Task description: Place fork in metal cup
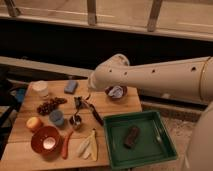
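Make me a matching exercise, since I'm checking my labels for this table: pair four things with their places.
Things
1. white cup
2. metal cup
3. brown object
4. hand

Places
A. inside the green tray
B. far corner of the wooden table, near the blue sponge
C. over the table's middle, just behind the metal cup
D. right next to the blue cup

Pairs: 1-B, 2-D, 3-A, 4-C
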Robot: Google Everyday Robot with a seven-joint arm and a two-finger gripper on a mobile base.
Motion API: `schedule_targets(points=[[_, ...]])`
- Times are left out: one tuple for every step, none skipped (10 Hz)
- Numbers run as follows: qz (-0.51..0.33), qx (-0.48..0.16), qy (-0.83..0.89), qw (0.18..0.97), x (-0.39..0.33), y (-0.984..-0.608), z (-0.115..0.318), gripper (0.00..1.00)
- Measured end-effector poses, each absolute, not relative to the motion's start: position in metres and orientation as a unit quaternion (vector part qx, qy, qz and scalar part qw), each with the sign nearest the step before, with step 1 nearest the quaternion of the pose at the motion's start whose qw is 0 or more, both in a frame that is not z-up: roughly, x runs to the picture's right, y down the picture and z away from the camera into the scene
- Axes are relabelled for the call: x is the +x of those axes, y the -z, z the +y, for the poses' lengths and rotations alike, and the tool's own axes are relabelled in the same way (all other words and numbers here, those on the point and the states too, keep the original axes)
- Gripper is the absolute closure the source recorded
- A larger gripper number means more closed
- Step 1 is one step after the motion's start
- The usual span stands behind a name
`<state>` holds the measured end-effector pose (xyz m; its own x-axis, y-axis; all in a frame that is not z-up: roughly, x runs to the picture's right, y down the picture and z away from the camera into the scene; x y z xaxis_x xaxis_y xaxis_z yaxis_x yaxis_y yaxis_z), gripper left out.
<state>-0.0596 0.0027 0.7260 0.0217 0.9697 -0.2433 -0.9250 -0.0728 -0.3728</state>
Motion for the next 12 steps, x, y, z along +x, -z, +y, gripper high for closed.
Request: schedule_targets(points=[[-0.048,-0.224,-0.697,0.679,-0.063,-0.731,0.008,1.0],[-0.047,-0.226,-0.697,0.679,-0.065,-0.735,0.012,1.0],[-0.045,-0.228,-0.7,0.676,-0.066,-0.741,0.018,1.0],[-0.043,-0.229,-0.701,0.674,-0.065,-0.744,0.022,1.0],[-0.041,-0.23,-0.703,0.671,-0.065,-0.745,0.025,1.0],[-0.04,-0.232,-0.705,0.669,-0.066,-0.747,0.029,1.0],[-0.039,-0.234,-0.707,0.666,-0.068,-0.749,0.034,1.0],[-0.04,-0.236,-0.709,0.663,-0.068,-0.75,0.037,1.0],[-0.04,-0.238,-0.71,0.661,-0.068,-0.751,0.042,1.0],[-0.039,-0.243,-0.711,0.659,-0.071,-0.752,0.047,1.0],[-0.039,-0.246,-0.711,0.658,-0.077,-0.752,0.053,1.0],[-0.04,-0.248,-0.71,0.658,-0.082,-0.751,0.055,1.0]])
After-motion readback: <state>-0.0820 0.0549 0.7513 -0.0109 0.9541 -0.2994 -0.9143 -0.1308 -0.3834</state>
